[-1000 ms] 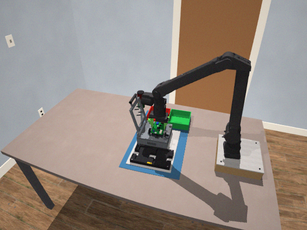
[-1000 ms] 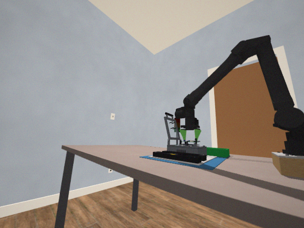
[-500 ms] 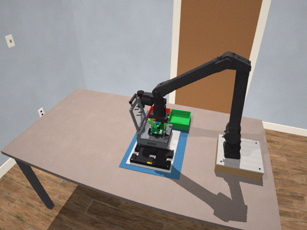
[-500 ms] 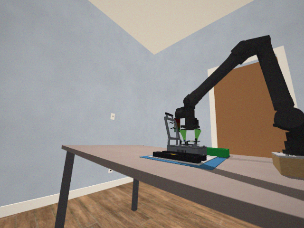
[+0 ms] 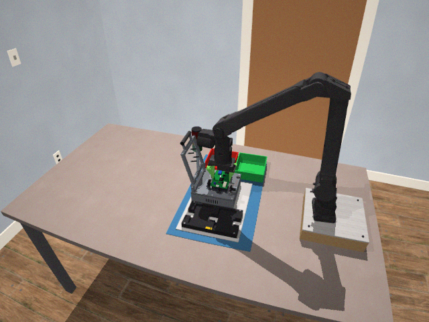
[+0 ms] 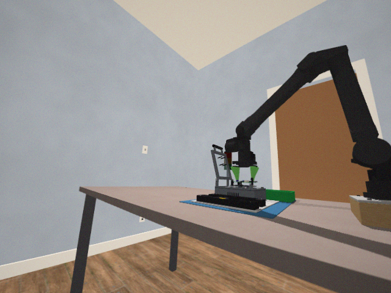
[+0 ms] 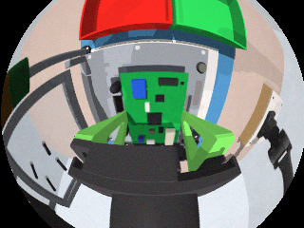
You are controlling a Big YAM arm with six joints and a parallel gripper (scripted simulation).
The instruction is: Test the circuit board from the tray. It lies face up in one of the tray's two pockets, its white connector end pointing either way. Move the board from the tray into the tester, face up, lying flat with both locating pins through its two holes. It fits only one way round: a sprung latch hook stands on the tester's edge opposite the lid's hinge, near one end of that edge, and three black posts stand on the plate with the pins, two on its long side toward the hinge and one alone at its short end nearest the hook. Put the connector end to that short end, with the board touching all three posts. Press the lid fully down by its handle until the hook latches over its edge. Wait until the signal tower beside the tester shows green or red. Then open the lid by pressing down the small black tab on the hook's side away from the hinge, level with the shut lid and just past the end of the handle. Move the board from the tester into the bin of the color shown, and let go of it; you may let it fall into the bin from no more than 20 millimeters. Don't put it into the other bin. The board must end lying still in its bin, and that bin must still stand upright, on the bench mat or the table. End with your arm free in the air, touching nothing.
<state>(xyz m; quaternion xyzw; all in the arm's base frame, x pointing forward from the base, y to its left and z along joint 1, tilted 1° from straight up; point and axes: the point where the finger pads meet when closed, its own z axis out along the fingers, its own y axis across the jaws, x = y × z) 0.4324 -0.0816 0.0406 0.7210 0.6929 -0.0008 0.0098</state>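
The green circuit board (image 7: pixel 154 106) sits between my green fingers, over the tester's plate. My gripper (image 7: pixel 154 114) is shut on the board across its width; it also shows in the top view (image 5: pixel 219 181) and the exterior view (image 6: pixel 244 180). The board is level, at or just above the plate of the grey tester (image 5: pixel 215 194). The tester's lid (image 5: pixel 192 161) stands open, tilted up on the left, its handle (image 5: pixel 185 138) at the top. The signal tower (image 5: pixel 196 131) is partly hidden behind my wrist. The black tray (image 5: pixel 212 220) lies in front of the tester with both pockets bare.
The red bin (image 7: pixel 127 2) and the green bin (image 7: pixel 208 8) stand side by side behind the tester; the green one also shows in the top view (image 5: pixel 253 166). All stand on a blue mat (image 5: pixel 220 221). My arm's base (image 5: pixel 334 221) is at the right.
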